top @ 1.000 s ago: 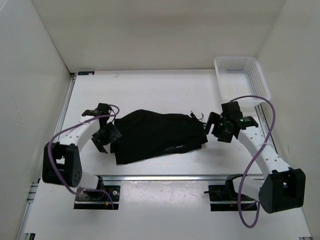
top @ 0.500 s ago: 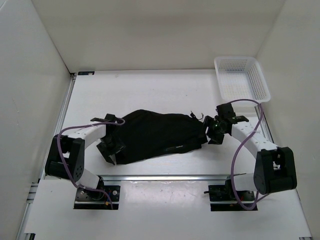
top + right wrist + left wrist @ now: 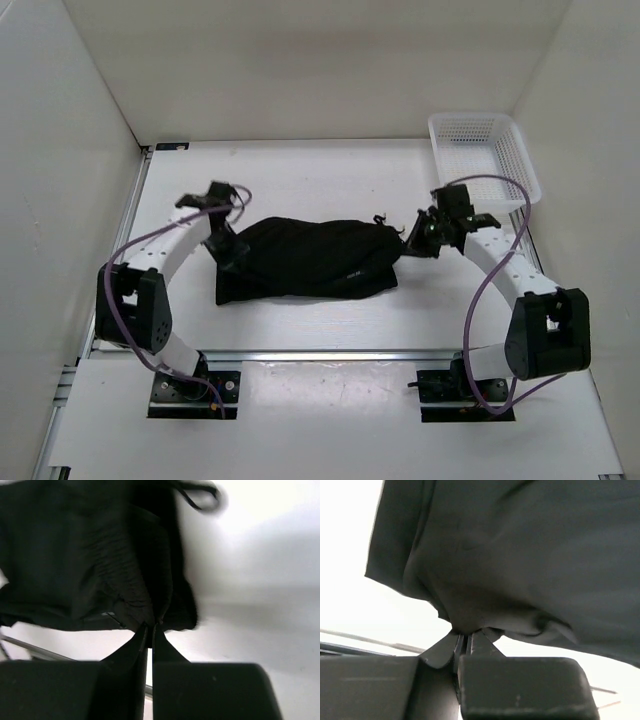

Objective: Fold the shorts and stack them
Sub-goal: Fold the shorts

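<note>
The black shorts (image 3: 310,258) lie spread across the middle of the table, folded over lengthwise, with a small pale mark near their front right. My left gripper (image 3: 226,247) is shut on the shorts' left end, the fabric (image 3: 520,560) bunching just above its tips (image 3: 466,634). At the right end, my right gripper (image 3: 412,238) is shut on the gathered waistband edge (image 3: 125,590), pinched between its tips (image 3: 150,626). A thin drawstring loop (image 3: 200,497) trails off the far side.
A white basket (image 3: 484,155) stands at the back right corner of the table. White walls close in the table on the left, back and right. A metal rail (image 3: 330,353) runs along the near edge in front of both arm bases.
Both grippers have closed on the ends of the shorts and moved away from me, carrying the near edge toward the back. The shorts now look narrower front to back.
</note>
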Robot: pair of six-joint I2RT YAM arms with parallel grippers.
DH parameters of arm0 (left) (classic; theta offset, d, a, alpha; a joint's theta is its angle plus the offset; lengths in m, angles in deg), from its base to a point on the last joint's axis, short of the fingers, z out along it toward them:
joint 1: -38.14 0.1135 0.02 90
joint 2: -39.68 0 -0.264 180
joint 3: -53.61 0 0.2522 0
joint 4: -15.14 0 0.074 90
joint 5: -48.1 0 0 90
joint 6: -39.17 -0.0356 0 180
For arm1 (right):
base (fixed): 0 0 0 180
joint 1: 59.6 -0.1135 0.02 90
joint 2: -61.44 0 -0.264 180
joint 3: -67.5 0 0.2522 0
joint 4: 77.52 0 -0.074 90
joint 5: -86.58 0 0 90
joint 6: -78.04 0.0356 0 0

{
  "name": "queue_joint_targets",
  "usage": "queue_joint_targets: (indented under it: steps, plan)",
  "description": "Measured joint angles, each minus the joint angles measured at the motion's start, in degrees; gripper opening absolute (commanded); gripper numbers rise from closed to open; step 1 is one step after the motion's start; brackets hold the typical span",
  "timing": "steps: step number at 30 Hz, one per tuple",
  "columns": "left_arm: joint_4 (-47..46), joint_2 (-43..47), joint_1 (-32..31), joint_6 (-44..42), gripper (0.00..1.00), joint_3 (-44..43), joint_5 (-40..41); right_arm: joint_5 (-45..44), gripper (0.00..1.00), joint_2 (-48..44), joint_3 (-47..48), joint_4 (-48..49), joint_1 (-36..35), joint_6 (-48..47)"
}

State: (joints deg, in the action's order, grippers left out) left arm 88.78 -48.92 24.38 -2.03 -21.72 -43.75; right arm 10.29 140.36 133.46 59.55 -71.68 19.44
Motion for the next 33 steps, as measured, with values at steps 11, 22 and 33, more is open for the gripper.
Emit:
queue_joint_targets:
  steps: [11,22,33]
  plan:
    - [8.2,-3.4,13.8,-7.7,0.1,-36.3,3.8,1.9,0.0,0.4,20.2,0.3,-1.4,0.0]
    - [2.2,1.0,16.2,-9.6,0.5,6.8,-2.4,-2.0,0.61,-1.8,-6.1,0.1,-6.2,-0.1]
    - [-0.9,7.4,14.1,-6.5,1.0,12.4,-4.3,-2.4,0.95,3.6,-4.0,3.5,-4.2,1.2]
